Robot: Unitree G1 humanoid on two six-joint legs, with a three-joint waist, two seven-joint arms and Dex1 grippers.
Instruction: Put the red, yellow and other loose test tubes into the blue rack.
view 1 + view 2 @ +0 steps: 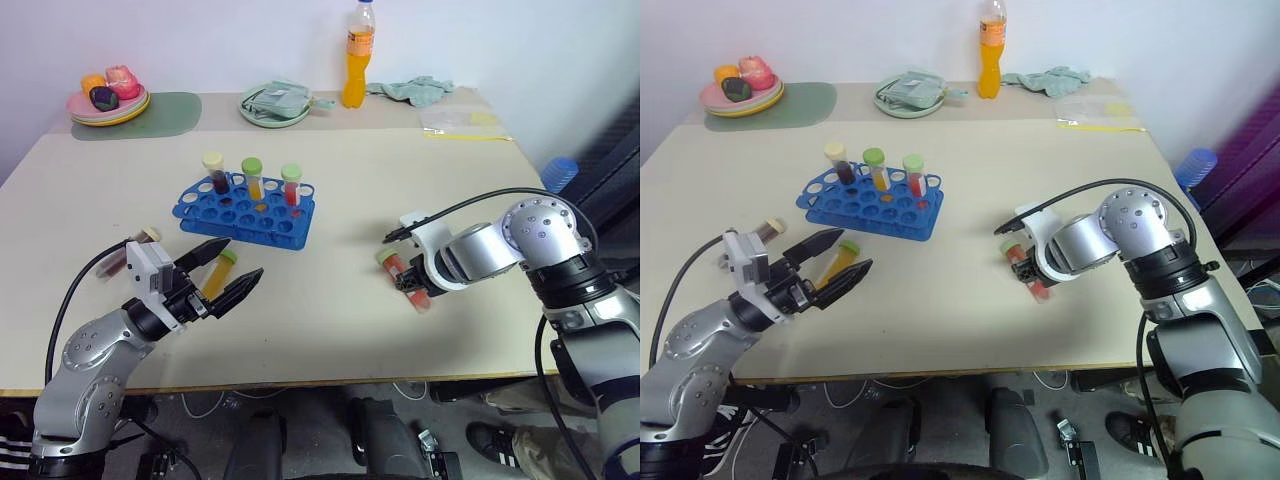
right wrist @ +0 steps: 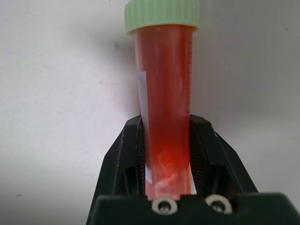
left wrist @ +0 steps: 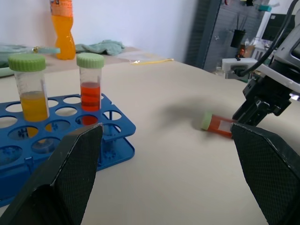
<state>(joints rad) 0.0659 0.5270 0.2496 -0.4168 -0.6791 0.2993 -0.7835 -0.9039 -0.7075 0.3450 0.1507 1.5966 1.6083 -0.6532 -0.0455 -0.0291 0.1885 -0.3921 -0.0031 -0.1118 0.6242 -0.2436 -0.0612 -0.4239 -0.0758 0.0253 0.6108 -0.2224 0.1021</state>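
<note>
The blue rack (image 1: 245,212) stands mid-table with three capped tubes upright in it: maroon (image 1: 215,172), yellow (image 1: 253,180) and red (image 1: 291,186). To its right a loose red test tube (image 1: 400,272) with a green cap lies on the table. My right gripper (image 2: 166,122) points down and is shut on its lower half. My left gripper (image 1: 240,262) hovers open at the front left. Under its fingers lies a yellow tube (image 1: 218,272) with a green cap. A maroon tube (image 1: 125,255) with a cream cap lies just left of that hand.
An orange drink bottle (image 1: 358,55), a green plate (image 1: 275,104) with a cloth on it, and a teal cloth (image 1: 420,90) line the far edge. Pink plates with toy fruit (image 1: 108,98) sit far left. A plastic bag (image 1: 460,122) lies far right.
</note>
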